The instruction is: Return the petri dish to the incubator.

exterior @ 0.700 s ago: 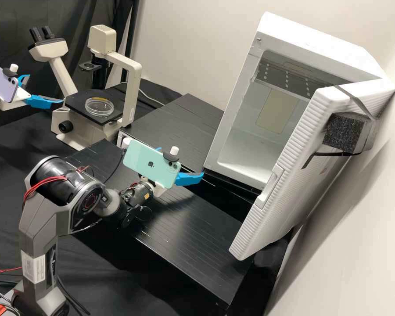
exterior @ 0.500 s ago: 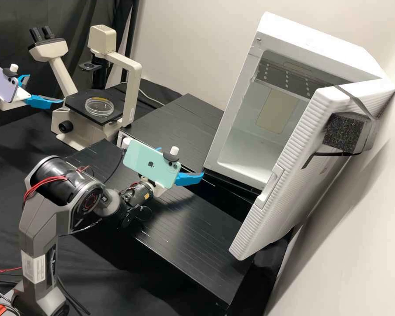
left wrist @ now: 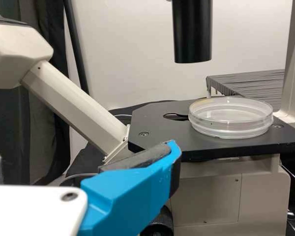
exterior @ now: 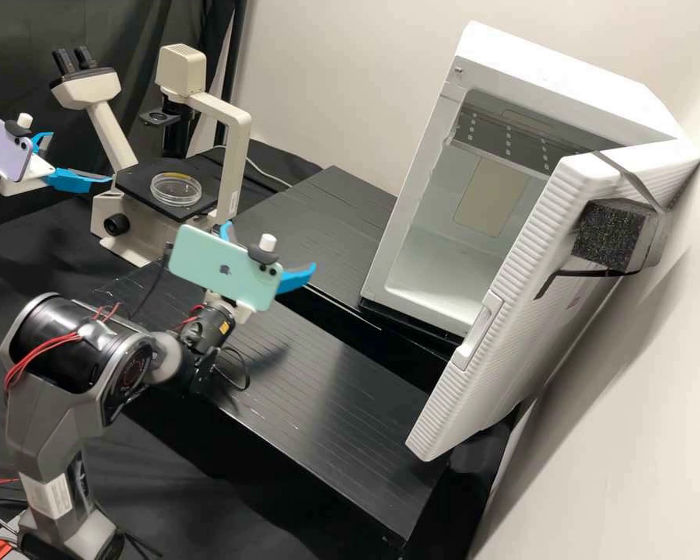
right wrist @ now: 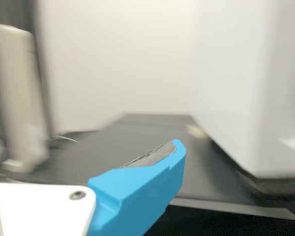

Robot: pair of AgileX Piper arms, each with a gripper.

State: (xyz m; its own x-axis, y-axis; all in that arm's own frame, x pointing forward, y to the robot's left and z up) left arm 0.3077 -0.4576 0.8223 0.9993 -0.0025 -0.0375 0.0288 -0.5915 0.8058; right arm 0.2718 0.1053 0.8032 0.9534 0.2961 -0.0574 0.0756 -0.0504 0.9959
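Fingers (exterior: pixel 76 181) spread wide, the left claw (exterior: pixel 80 158) hangs empty beside the microscope (exterior: pixel 232 155), and there's the petri dish (exterior: pixel 176 191), flat on the black stage (exterior: pixel 141 187)! Over the bench (exterior: pixel 319 373), the right claw (exterior: pixel 272 245) gapes empty too, between microscope and open incubator (exterior: pixel 556 70).

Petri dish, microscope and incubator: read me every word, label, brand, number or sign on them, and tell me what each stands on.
Petri dish: no print I can make out.
Microscope: a small mark on its upright, too small to read.
Incubator door: a faint mark, too small to read.
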